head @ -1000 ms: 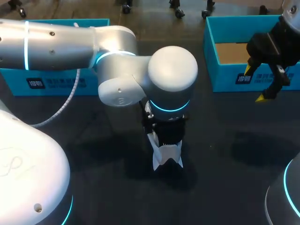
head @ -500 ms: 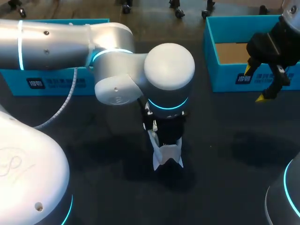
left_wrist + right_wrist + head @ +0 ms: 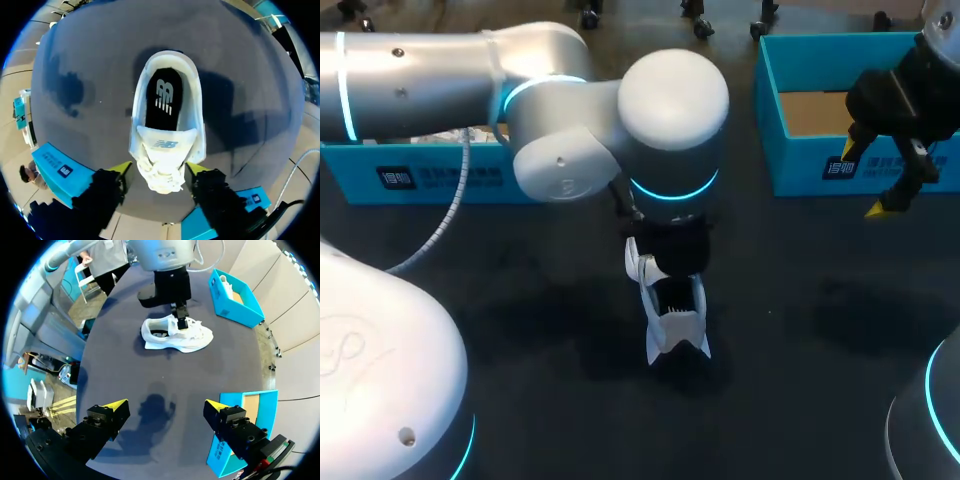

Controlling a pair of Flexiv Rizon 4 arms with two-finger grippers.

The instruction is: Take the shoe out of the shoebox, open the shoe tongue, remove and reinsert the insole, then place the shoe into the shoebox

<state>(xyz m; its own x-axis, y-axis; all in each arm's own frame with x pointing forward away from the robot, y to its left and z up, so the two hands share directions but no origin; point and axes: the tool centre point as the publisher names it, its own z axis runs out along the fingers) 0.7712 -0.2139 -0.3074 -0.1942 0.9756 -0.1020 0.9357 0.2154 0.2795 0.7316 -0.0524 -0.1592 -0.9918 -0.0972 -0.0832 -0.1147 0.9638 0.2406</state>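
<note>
Left hand (image 3: 159, 170) spread, straddling the white shoe (image 3: 167, 145).
Shoe lies on my dark surface (image 3: 520, 300), insole in; right hand (image 3: 165, 405), fingers apart, hangs near the blue shoebox (image 3: 800, 165).

Shoe (image 3: 672, 325) lay on table (image 3: 520, 330) at centre, left gripper (image 3: 159, 170) above its laced end. Shoebox (image 3: 800, 160) at 1 o'clock from shoe, right gripper (image 3: 862, 180) near its front; second box (image 3: 440, 178) at 10 o'clock.

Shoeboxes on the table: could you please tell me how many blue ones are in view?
2. The left shoebox stands far left on the table, partly behind the left arm; the right shoebox stands far right. The arm may hide more.
</note>
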